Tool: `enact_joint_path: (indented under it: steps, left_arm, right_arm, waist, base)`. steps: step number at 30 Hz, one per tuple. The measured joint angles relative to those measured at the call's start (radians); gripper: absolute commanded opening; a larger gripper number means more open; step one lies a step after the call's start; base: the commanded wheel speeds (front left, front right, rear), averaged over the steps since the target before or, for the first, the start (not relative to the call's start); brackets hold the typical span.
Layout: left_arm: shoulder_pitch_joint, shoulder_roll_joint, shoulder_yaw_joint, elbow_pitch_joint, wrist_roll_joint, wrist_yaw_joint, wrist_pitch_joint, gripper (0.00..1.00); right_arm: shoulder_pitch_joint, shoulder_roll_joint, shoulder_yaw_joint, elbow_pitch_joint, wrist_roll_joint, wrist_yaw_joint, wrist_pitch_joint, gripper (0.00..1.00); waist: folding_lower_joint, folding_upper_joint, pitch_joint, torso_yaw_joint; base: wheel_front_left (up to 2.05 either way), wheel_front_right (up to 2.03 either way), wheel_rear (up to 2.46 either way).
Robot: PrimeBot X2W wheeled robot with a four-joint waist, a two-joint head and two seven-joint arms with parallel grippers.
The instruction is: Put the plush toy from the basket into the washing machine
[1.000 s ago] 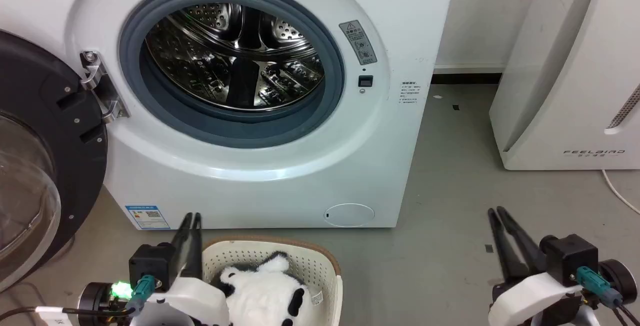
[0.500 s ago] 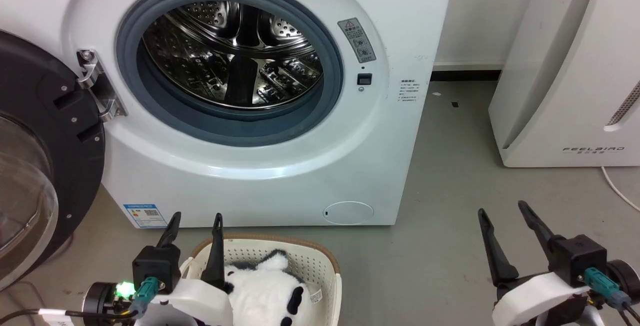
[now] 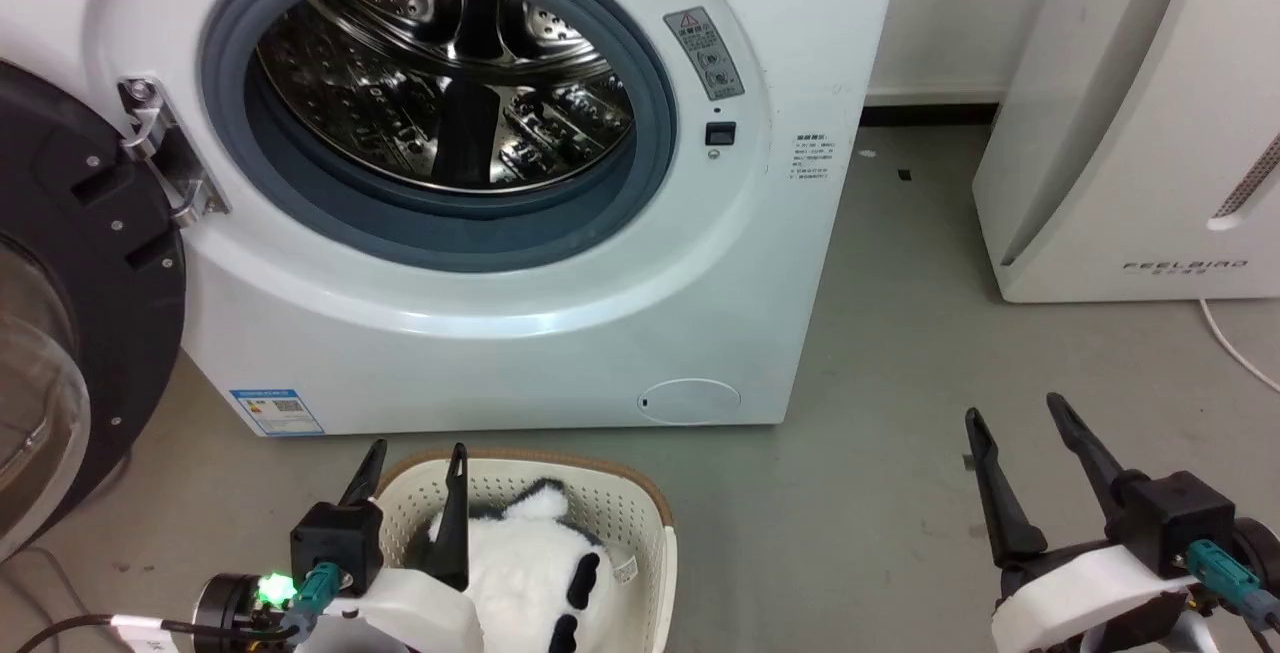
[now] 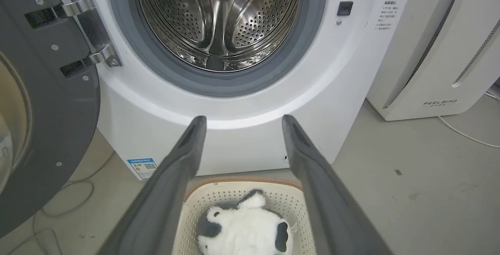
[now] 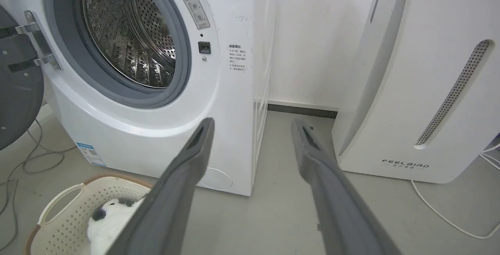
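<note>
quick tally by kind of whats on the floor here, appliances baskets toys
appliances: 2, the washing machine and the FEELBIRD unit
baskets: 1, the basket
toys: 1, the plush toy
total: 4

Floor (image 3: pixel 900 353): smooth grey, with small dark marks. Far wall (image 3: pixel 950 13): white, with a dark baseboard (image 3: pixel 930 115) at its foot. Right: white slanted appliance (image 3: pixel 1120 133) marked FEELBIRD, standing on the floor. A white cable (image 3: pixel 1235 355) lies just beside it.

I see the grey floor (image 3: pixel 900 353) carrying the washing machine (image 3: pixel 500 333), with the basket (image 3: pixel 620 513) just before it, the white FEELBIRD appliance (image 3: pixel 1130 133) to its right, and a white cable (image 3: pixel 1235 353) trailing beside that.
</note>
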Motion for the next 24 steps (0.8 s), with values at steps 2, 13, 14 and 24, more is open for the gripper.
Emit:
enact_joint_path:
  steps: [2,13,14,24]
  left_arm:
    - [-0.005,0.000,-0.003,0.015,0.000,0.000,-0.005,1.00]
    - [-0.066,0.000,-0.027,0.133,-0.010,-0.005,-0.022,1.00]
    - [-0.074,0.000,-0.030,0.145,-0.010,-0.008,-0.022,1.00]
    - [-0.154,0.002,-0.056,0.269,-0.018,-0.017,-0.032,1.00]
  right_arm:
    - [0.000,0.000,-0.003,-0.002,0.001,0.000,-0.006,1.00]
    - [-0.002,0.000,-0.007,-0.007,0.006,0.000,-0.027,1.00]
    - [-0.002,0.000,-0.007,-0.009,0.007,0.000,-0.031,1.00]
    - [-0.009,0.000,-0.007,-0.016,0.028,0.000,-0.052,1.00]
  waist:
    - [0.0000,0.0000,0.010,-0.003]
    - [0.0000,0.0000,0.071,-0.019]
    - [0.0000,0.0000,0.078,-0.021]
    - [0.0001,0.0000,0.147,-0.039]
  base:
    - [0.00,0.00,0.00]
    - [0.00,0.00,0.00]
    - [0.00,0.00,0.00]
    - [0.00,0.00,0.00]
